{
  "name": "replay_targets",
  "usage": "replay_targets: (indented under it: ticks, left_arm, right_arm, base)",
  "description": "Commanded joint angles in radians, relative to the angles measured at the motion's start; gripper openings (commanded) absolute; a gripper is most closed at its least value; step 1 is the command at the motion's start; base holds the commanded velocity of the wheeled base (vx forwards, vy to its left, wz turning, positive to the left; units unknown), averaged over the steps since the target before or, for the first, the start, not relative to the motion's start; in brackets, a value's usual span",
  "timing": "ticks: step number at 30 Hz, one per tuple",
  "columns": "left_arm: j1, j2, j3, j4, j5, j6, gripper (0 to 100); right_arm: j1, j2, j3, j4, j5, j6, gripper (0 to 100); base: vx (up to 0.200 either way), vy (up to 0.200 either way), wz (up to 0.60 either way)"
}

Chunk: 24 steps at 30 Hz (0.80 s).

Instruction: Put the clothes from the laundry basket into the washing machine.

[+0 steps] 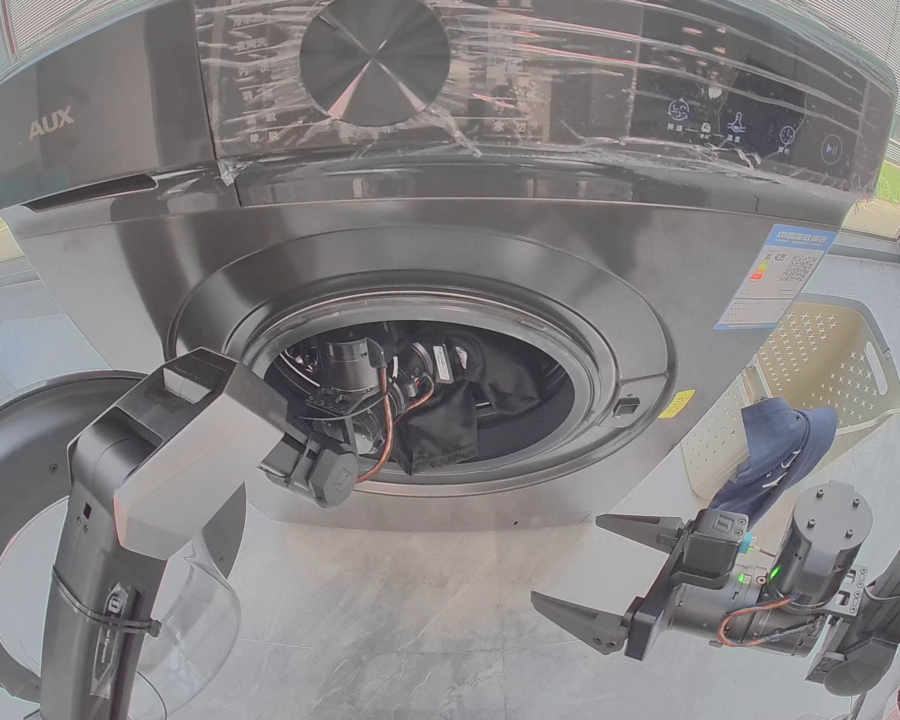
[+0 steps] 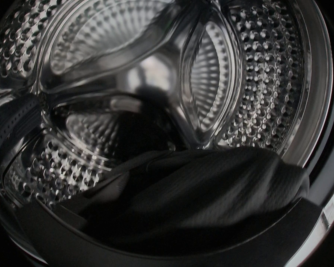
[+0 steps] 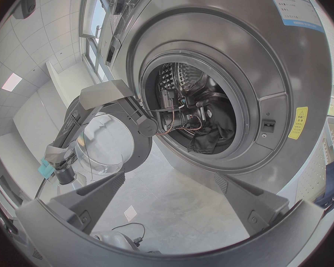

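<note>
Brushed dark grey across the washing machine (image 1: 450, 242); inside it, silver dimple-patterned drum (image 2: 263, 75) with black cloth (image 1: 450, 427) at the mouth. Beside the washing machine, cream basket (image 1: 830, 352) with cross-shaped holes, navy garment (image 1: 780, 452) over its rim.

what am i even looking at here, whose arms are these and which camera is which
This is a two-armed robot loading a washing machine. The head view looks down from its head; the other two come from cameras on its wrists. The left arm is in the door opening, so its wrist camera looks into the steel drum, where a black garment lies over the rim. The right gripper hangs open and empty above the floor. Beside the machine stands a white laundry basket with a navy garment draped over its edge.
</note>
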State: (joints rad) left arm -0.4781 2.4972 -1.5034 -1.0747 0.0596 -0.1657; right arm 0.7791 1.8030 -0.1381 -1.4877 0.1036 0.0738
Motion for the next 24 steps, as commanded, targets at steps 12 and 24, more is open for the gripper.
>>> replay_targets:
  ticks: [12,24]
  left_arm:
    - [-0.060,-0.147,0.230,0.202,-0.046,-0.012,100]
    - [-0.065,-0.083,0.138,0.177,-0.061,-0.017,0]
  right_arm:
    - [0.000,0.003,-0.002,0.000,0.001,-0.002,100]
    - [0.000,0.010,-0.003,0.000,0.002,-0.002,100]
  base:
    - [0.000,0.000,0.00]
    - [0.000,0.000,0.00]
